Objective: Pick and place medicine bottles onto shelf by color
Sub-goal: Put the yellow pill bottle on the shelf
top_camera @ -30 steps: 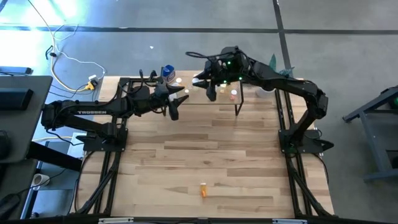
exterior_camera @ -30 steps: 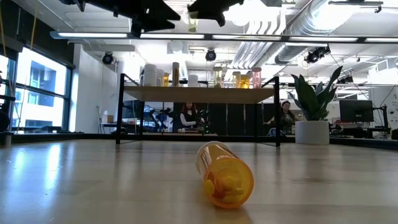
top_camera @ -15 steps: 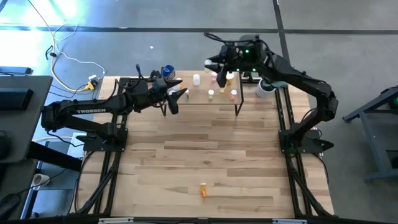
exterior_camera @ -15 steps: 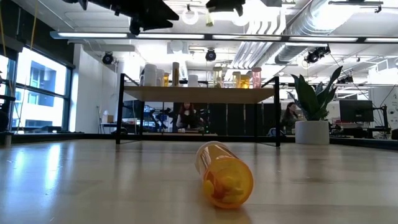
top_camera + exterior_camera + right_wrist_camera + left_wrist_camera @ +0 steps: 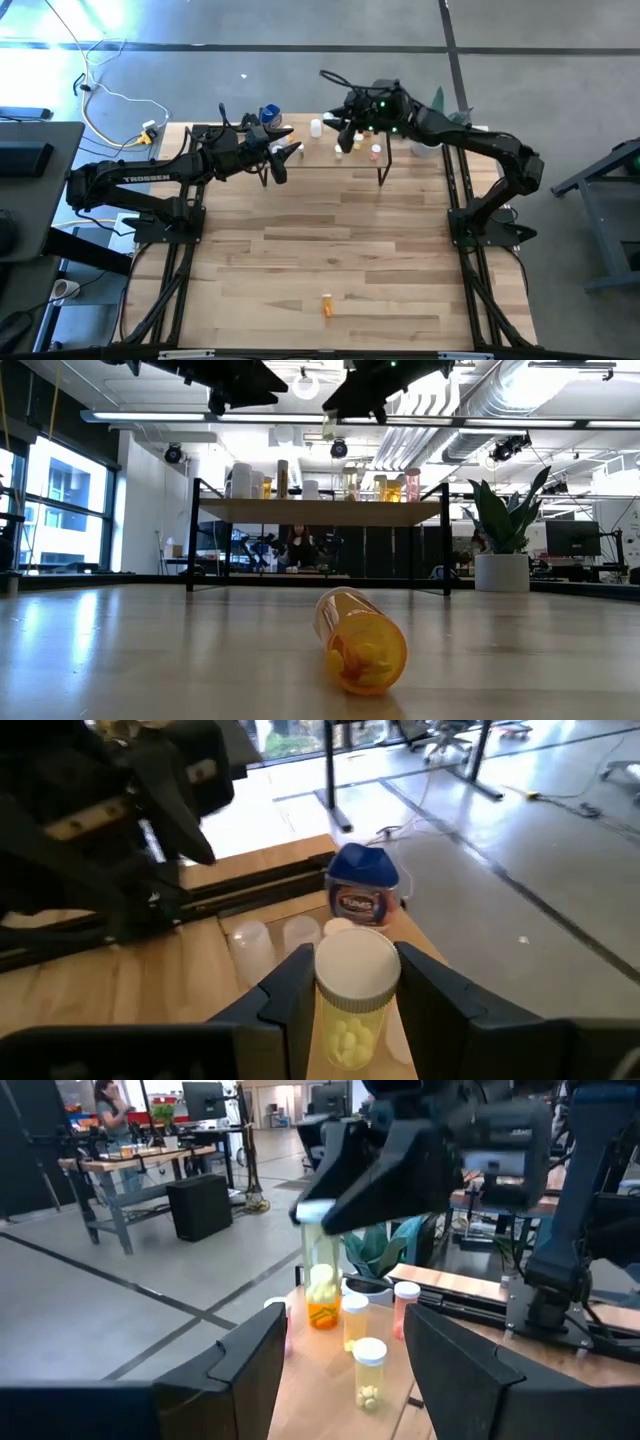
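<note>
Right gripper [image 5: 343, 133] clamped on white-capped yellow bottle [image 5: 352, 1005], now nearer over shelf [image 5: 300, 150] than before. Left gripper [image 5: 287, 160] open, alongside, unchanged.

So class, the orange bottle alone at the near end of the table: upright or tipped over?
Tipped over. In the low view the orange bottle lies on its side on the table, one end facing the camera.
</note>
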You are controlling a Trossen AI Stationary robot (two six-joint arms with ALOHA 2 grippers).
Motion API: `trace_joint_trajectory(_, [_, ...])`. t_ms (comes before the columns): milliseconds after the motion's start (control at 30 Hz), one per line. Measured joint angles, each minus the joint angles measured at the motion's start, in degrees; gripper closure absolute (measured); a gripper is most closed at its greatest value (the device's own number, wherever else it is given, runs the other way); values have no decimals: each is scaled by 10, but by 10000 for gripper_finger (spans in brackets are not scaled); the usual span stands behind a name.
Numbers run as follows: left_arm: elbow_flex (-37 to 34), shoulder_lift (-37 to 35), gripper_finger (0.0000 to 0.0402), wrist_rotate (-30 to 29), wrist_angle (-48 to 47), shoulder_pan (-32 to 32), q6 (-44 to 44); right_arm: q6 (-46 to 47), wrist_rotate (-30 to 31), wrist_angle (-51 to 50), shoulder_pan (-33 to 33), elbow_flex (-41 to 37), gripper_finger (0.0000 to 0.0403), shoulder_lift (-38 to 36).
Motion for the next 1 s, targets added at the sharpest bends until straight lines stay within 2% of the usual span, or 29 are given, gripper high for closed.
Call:
trace_joint_trajectory(233, [0,0,206,-6,0,0,22,-2,70,92,49,-66,291,1])
trace_joint_trajectory(533, [0,0,206,-4,0,0,-20,-10,173,128,112,-108,291,2])
trace_joint_trajectory(733, [-1,0,206,-4,0,0,-32,6,199,151,143,-110,291,23])
trace_joint_trajectory(1000, [-1,0,206,-4,1,0,-33,26,307,153,160,-111,291,37])
